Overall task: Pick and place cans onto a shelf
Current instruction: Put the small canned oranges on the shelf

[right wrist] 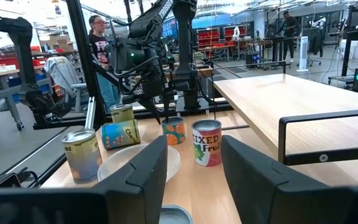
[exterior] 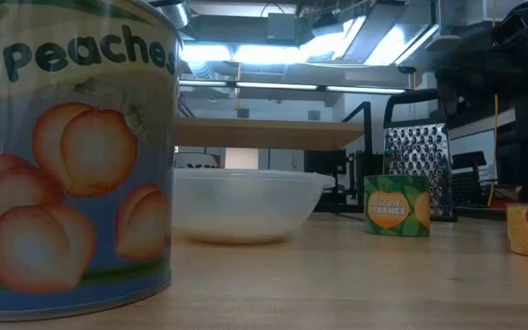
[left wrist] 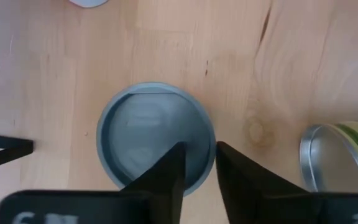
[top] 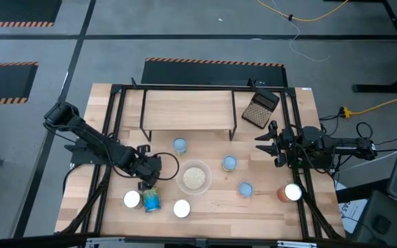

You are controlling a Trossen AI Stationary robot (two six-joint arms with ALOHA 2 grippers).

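Left claw [top: 147, 170], nearly closed and gripping nothing, is held above an upright can [left wrist: 156, 138] on the worktop [top: 267, 207], best opened and centred across the lid before descent; shelf [top: 185, 109] is bare; right claw [top: 276, 146], open, is parked by the grater [top: 261, 108].

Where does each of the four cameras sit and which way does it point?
High view: above the table, facing straight down; both arms, left gripper, right gripper.
Low view: tabletop height, facing across past a peaches can to the shelf; no arm.
Left wrist view: looks down on an upright can; own gripper.
Right wrist view: faces across the table toward the left arm; own open gripper.
Shared: high and low both show the bowl.
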